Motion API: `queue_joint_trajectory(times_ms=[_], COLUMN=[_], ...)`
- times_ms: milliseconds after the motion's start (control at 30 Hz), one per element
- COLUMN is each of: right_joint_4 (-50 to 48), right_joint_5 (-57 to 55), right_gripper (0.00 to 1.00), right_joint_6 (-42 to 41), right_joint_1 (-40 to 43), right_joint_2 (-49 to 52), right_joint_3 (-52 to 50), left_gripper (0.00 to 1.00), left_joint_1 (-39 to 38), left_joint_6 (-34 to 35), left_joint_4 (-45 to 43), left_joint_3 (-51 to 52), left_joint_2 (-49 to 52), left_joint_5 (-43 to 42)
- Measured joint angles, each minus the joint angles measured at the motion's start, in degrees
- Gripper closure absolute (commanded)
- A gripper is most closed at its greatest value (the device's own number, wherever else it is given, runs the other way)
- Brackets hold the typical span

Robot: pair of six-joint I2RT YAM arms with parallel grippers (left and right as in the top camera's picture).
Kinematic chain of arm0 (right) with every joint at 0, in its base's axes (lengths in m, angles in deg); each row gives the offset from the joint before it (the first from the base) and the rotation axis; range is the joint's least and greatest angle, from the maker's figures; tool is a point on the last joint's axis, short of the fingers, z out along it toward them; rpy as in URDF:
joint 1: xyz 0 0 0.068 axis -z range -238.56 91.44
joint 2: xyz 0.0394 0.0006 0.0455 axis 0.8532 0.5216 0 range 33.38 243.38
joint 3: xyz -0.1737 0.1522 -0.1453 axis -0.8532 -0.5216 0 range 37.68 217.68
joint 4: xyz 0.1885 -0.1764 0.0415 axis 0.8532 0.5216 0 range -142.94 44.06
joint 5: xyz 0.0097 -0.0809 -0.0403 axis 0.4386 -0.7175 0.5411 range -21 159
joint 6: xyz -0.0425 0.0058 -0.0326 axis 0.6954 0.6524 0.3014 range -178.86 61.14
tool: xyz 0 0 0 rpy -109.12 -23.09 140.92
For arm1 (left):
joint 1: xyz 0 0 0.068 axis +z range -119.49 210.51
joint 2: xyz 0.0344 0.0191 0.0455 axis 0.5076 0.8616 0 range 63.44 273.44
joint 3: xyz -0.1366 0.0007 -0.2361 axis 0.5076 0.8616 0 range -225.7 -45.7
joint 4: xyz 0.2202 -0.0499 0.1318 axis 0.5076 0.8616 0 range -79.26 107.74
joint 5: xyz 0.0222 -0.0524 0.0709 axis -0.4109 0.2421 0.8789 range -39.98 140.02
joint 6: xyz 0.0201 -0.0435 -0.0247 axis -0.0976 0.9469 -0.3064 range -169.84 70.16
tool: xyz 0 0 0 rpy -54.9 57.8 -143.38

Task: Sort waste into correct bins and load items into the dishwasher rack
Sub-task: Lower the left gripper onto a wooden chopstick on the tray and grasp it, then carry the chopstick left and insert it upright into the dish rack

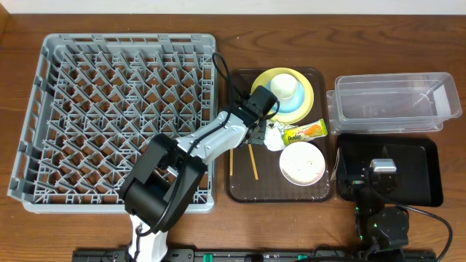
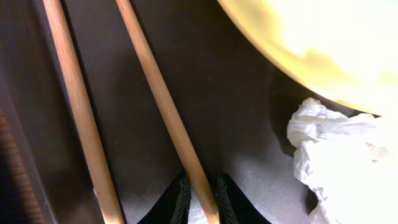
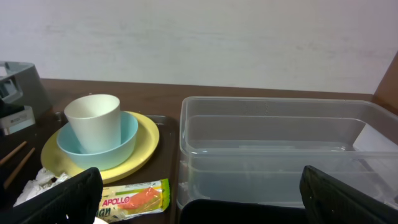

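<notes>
Now | step: left claw about to pinch one wooden chopstick on brown tray | right claw wide apart, empty | next: likely lift, carry to dishwasher rack

The left gripper is about to pinch one chopstick near tissue

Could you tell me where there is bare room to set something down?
The dishwasher rack and clear tub are empty. On the brown tray, only the strip by the chopsticks is bare; tissue, wrapper and the left gripper crowd its middle.
</notes>
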Motion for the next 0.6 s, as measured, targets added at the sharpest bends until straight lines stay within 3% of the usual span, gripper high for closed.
queue_joint_trajectory(times_ms=[67,167,600], right_joint_4=[0.0,0.0,0.0], right_joint_5=[0.0,0.0,0.0], right_gripper=[0.01,0.01,0.01], right_joint_6=[0.0,0.0,0.0], right_joint_1=[0.0,0.0,0.0], right_joint_2=[0.0,0.0,0.0], right_joint_3=[0.0,0.0,0.0], left_gripper=[0.89,0.92,0.88], left_joint_1=[0.0,0.0,0.0], left_joint_6=[0.5,0.9,2.8], left_joint_4=[-0.4,-0.3,0.3], left_joint_3=[0.0,0.0,-0.1], left_joint_2=[0.0,0.0,0.0], left_joint_5=[-0.5,-0.8,-1.7])
